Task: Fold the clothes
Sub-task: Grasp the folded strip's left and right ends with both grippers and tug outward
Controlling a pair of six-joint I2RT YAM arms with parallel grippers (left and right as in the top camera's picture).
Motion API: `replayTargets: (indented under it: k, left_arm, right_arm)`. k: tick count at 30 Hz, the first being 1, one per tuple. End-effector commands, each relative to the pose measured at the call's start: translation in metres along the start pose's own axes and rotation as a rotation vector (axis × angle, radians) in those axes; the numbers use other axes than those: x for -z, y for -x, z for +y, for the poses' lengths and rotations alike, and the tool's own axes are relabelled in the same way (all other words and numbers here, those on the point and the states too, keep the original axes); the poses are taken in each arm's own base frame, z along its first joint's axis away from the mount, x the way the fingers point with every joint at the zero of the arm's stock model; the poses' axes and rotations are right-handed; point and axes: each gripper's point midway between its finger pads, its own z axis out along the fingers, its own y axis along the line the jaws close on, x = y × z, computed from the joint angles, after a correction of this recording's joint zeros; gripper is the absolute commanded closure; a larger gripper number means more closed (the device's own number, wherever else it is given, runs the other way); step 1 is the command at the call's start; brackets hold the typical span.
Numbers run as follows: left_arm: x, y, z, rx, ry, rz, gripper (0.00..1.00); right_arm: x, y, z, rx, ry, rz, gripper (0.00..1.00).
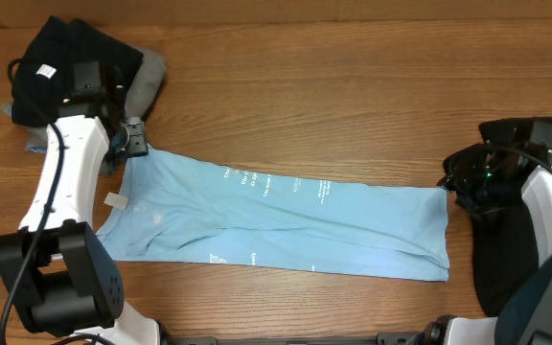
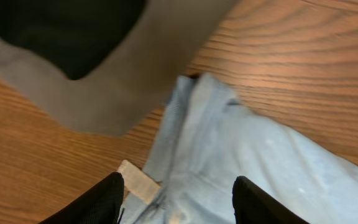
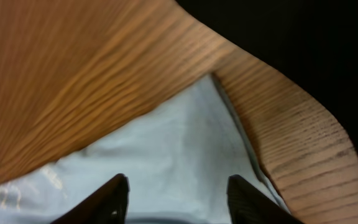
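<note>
A light blue cotton T-shirt [image 1: 286, 216] lies folded into a long, narrow band on the brown wood-grain table [image 1: 333, 86]. Its long axis runs across the table from the left arm's side to the right arm's side, and in the overhead view it slopes slightly downward toward the right. The left end is the broader one and has soft creases. The right end is squared off, with a folded edge along its lower side. Small white lettering runs along the band near its middle. A small white sewn-in label [image 1: 115, 200] sticks out at the left end.

The left gripper [image 2: 178, 180] hangs over the upper left corner of the shirt. Its two black fingers are spread apart with nothing pinched between them, and the blue fabric lies flat beneath. The label sits just beside its left finger. The right gripper [image 3: 178, 180] hovers over the shirt's right end. Its jaws are also parted and hold nothing, and the pale cloth shows in the gap between them.

A crumpled black fabric garment [image 1: 60, 48] lies in the far left corner of the table, with a soft grey garment [image 1: 147, 77] against it. The grey garment comes near the shirt's upper left corner but does not cover it. Another black cloth [image 1: 501, 259] lies by the right arm, just beyond the shirt's right end.
</note>
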Motion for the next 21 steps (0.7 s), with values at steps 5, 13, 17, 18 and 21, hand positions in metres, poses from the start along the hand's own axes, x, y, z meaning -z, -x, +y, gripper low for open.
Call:
replayTargets:
  k: [5, 13, 17, 18, 21]
  left_arm:
    - [-0.004, 0.001, 0.025, 0.101, -0.069, 0.002, 0.41]
    - [-0.010, 0.000, 0.011, 0.004, -0.183, 0.013, 0.40]
    - [-0.021, -0.007, 0.008, -0.024, -0.194, 0.051, 0.41]
    - [-0.024, -0.008, 0.007, -0.024, -0.201, 0.060, 0.42]
    - [-0.036, -0.014, 0.003, -0.030, -0.214, 0.097, 0.42]
  right_arm:
    - [-0.048, 0.009, -0.030, -0.045, -0.084, -0.023, 0.40]
    - [-0.067, 0.000, -0.032, -0.041, -0.067, 0.049, 0.75]
    - [-0.065, -0.003, -0.035, -0.032, -0.080, 0.060, 0.94]
    - [-0.064, -0.003, -0.039, -0.049, -0.104, 0.058, 0.96]
    - [-0.062, -0.001, -0.054, -0.100, -0.172, 0.043, 0.96]
